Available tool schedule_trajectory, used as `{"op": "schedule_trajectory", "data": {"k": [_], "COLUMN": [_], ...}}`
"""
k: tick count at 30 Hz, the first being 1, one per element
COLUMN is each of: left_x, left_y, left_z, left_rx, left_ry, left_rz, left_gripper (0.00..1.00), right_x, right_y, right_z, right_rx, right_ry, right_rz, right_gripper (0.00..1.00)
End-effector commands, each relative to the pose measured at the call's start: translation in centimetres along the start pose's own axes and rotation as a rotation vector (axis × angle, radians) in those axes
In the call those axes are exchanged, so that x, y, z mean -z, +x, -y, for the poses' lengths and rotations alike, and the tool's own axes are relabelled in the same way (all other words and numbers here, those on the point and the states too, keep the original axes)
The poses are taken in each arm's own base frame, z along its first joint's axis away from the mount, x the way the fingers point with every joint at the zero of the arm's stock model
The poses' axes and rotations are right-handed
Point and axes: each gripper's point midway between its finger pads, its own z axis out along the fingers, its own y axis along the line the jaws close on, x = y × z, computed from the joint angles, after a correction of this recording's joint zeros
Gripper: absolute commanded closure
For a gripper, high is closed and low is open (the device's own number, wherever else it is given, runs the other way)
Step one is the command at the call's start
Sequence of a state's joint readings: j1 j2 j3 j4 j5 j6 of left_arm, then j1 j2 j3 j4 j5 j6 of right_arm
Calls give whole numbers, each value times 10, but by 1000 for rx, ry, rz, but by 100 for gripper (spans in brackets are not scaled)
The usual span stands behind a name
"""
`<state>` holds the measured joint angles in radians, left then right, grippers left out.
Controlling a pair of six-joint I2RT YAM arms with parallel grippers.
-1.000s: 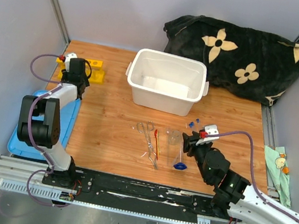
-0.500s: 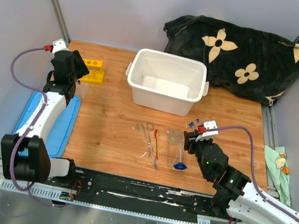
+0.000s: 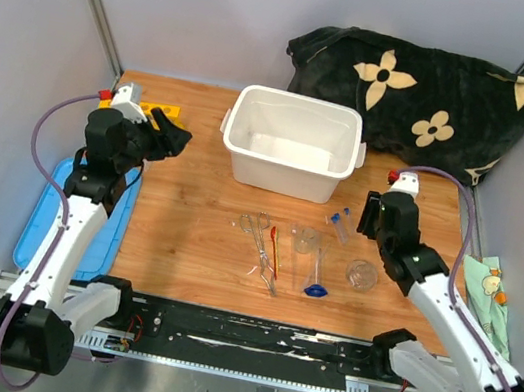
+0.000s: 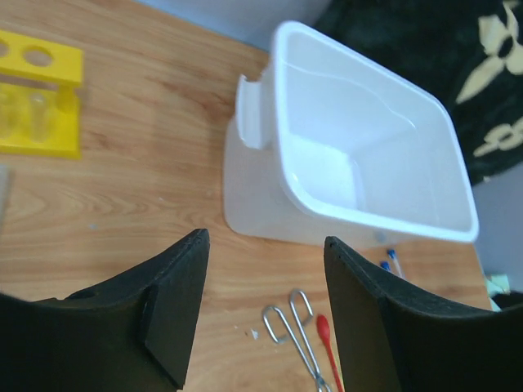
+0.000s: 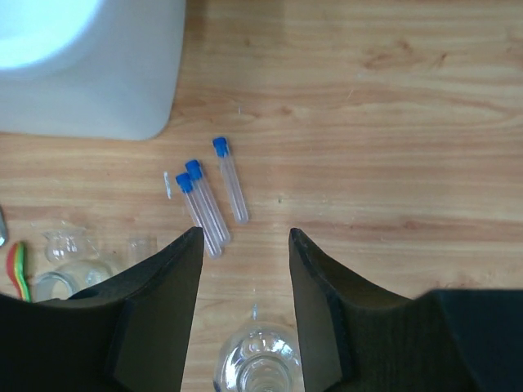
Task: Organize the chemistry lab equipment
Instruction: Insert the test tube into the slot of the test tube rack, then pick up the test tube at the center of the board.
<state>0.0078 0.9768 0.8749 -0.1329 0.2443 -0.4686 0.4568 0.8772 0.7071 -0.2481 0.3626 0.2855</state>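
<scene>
left gripper (image 4: 265, 242) spread wide, empty, by the yellow rack (image 4: 37, 106), right gripper (image 5: 245, 235) partly open, empty, over the blue-capped tubes (image 5: 208, 204), flask (image 5: 257, 363) nearby I think

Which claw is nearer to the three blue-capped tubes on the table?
Right. The right claw hangs open just beside the blue-capped tubes, which lie close in front of its fingertips. The left claw is far away on the other side, near the yellow rack.

Bright, even light from above. The bin (image 3: 280, 177) casts a soft, short shadow on the table (image 3: 194, 235). Top view sharp; wrist views softer, flask (image 5: 257, 367) glinting.
</scene>
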Motion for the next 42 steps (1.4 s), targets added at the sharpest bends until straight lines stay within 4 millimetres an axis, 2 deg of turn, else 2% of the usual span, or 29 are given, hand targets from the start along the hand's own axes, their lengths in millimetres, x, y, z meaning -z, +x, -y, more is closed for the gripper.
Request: {"op": "schedule_trajectory", "data": {"k": [1,5,10,15,24,31,42], "left_x": [16,24,33,37,32,30,27], "left_y": [24,36,45,54,61,60,59], "left_z": [38,52,56,60,59,58,59], "left_rx": [-35,-65,-55,-43,-44,-45,-45], "left_ry": [148,201,232,269,276,273,274], "left_rz": [-125,-207,-227,-257,-291,-293,-303], "left_gripper": [37,37,37,38,38,38,38], "right_x": [-20,-40,-54,-72,-98,-109,-114], "right_y": [27,45,49,56,67,74,100], "right_z": [-9,-12,-1,9,-11,-7,6], "right_rx": [-27,-20,-55,-64,-18,16,22], "right_ry": [-50,-38,9,32,-58,-27,-3], "right_rz": [-151,-212,-224,-262,-348,-394,-440], "right_gripper": [53,56,61,62,60,61,64]}}
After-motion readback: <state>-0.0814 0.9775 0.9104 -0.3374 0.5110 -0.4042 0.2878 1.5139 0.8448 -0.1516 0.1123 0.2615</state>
